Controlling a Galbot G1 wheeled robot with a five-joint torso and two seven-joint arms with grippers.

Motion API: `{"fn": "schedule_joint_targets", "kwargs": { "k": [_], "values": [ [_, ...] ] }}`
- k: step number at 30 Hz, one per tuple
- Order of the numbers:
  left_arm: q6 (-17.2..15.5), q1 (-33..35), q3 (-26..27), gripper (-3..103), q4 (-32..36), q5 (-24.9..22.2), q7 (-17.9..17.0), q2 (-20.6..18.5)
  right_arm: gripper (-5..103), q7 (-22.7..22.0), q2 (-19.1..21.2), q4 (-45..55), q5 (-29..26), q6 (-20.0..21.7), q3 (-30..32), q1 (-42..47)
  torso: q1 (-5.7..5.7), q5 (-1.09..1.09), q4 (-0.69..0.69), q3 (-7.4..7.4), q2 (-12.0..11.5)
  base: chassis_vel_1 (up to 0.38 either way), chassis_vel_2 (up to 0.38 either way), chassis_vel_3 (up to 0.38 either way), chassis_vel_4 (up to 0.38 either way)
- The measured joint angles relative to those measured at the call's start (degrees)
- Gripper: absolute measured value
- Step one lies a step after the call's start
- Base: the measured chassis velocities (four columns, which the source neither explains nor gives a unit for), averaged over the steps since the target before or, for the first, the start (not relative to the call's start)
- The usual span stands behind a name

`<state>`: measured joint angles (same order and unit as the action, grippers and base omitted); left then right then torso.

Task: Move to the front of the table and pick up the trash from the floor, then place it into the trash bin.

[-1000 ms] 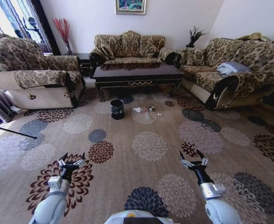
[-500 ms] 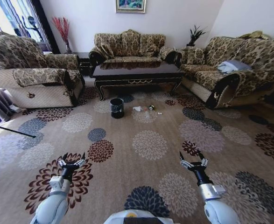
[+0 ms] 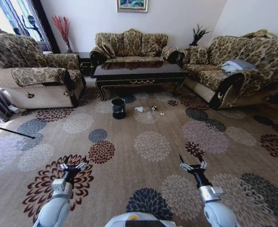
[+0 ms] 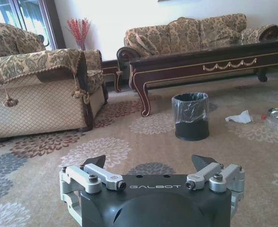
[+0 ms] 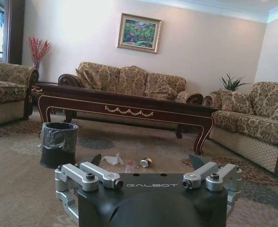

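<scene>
Standing well short of the coffee table (image 3: 139, 74), the robot is seen with both arms held low over the floral carpet (image 3: 153, 146). The left gripper (image 3: 73, 166) is held above a dark red flower of the pattern, its fingers spread apart and nothing between them; in the left wrist view the same gripper (image 4: 150, 163) is seen with its jaws wide open. The right gripper (image 3: 191, 165) is held at a matching height on the other side, likewise spread and empty, as is confirmed in the right wrist view (image 5: 146, 158).

The dark glossy tabletop is set in the middle of the room, with a patterned sofa (image 3: 129, 46) behind it, a second sofa (image 3: 32, 78) on the robot's left and a third (image 3: 238, 71) on the right. The trash bin (image 3: 118, 108), black with a clear liner, is placed on the carpet just in front of the table's left end. To the right of the bin, near but apart from it, the trash is scattered on the floor: a crumpled white paper (image 3: 139, 110), a small shiny round object (image 3: 153, 109) and a clear plastic bottle (image 5: 130, 166) lying between them. Both grippers are well apart from the bin and the trash. A framed picture (image 3: 132, 5) is hung on the far wall.
</scene>
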<state>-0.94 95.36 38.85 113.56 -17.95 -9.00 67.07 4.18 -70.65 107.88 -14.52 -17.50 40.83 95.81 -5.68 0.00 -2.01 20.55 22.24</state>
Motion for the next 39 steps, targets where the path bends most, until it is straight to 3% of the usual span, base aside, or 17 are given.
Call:
{"fn": "schedule_joint_targets", "kwargs": {
  "k": [25, 32, 39],
  "values": [
    [-1.4, -1.9, -1.9, 100, -1.1, -1.0, -1.0, -1.6, 100, 0.1, 0.8, -1.2, -0.6, -1.0, -0.4, -1.6, 1.95, 0.0, 0.01, -4.44, -6.4, 0.0, 0.0, 0.0, 0.0],
    [0.1, -1.6, -1.1, 100, 2.4, -1.0, -2.2, -2.1, 100, 0.6, 1.7, 2.4, -3.3, -3.3, 0.8, -1.9, 2.31, 0.0, 0.01, -5.58, -7.9, 0.0, 0.0, 0.0, 0.0],
    [3.0, -1.7, -0.6, 100, 4.2, 2.0, -2.9, -2.8, 100, 3.4, 2.3, 4.2, -1.0, -7.8, 2.1, -2.4, 2.78, 0.0, 0.01, -6.82, -9.6, 0.0, 0.0, 0.0, 0.0]
  ]
}}
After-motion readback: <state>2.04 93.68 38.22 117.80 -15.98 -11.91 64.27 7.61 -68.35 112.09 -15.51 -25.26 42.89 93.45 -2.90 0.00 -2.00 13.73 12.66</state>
